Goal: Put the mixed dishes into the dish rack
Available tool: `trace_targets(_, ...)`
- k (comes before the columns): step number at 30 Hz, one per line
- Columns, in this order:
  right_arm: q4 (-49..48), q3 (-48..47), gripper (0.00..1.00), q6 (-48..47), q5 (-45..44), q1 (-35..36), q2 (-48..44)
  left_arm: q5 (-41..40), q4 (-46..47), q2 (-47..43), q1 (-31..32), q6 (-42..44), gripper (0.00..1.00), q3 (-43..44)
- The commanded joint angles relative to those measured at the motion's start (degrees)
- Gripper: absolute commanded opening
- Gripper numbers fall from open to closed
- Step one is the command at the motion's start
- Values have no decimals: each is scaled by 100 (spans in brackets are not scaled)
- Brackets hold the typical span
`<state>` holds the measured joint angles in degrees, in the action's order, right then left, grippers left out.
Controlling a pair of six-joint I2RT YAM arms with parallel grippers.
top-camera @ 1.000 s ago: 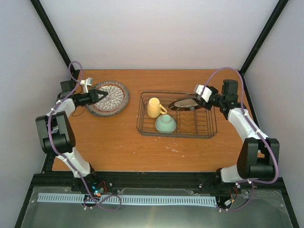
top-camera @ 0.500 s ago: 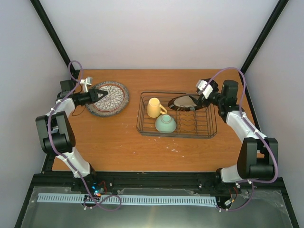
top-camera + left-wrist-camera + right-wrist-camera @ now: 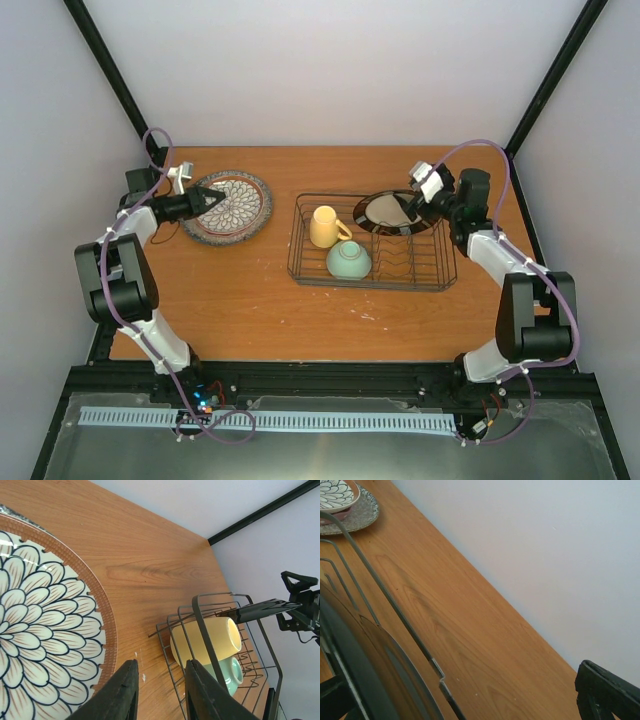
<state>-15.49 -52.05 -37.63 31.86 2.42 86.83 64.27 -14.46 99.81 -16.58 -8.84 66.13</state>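
The black wire dish rack (image 3: 440,275) holds the yellow mug (image 3: 324,226) upside down and the mint-green bowl (image 3: 349,260). The cream plate with the dark striped rim (image 3: 390,212) stands tilted at the rack's back right. My right gripper (image 3: 418,203) is at its right edge. In the right wrist view the jaws stand wide apart, and the plate's rim (image 3: 355,670) lies near the left one. The brown petal plate (image 3: 240,203) lies on the speckled grey-rimmed plate (image 3: 362,515). My left gripper (image 3: 218,198) is open and empty over the petal plate (image 3: 40,630).
Black frame posts stand at the table's back corners. Bare table lies between the plate stack and the rack (image 3: 200,625). The mug (image 3: 210,640) and bowl (image 3: 232,672) fill the rack's left half. Upright prongs line its right half.
The right gripper has risen and turned, and the cream plate has tipped from more upright to flatter in the rack. The left arm has not moved.
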Motion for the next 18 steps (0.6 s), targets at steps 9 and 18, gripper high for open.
trace_targets(9, -2055, 678, 100, 935, 382, 40, -643, -250, 253, 46, -435, -351, 31, 13)
trace_targets(18, -3048, 832, 100, 1466, 495, 44, -861, -488, -25, 232, -564, -282, 31, 41)
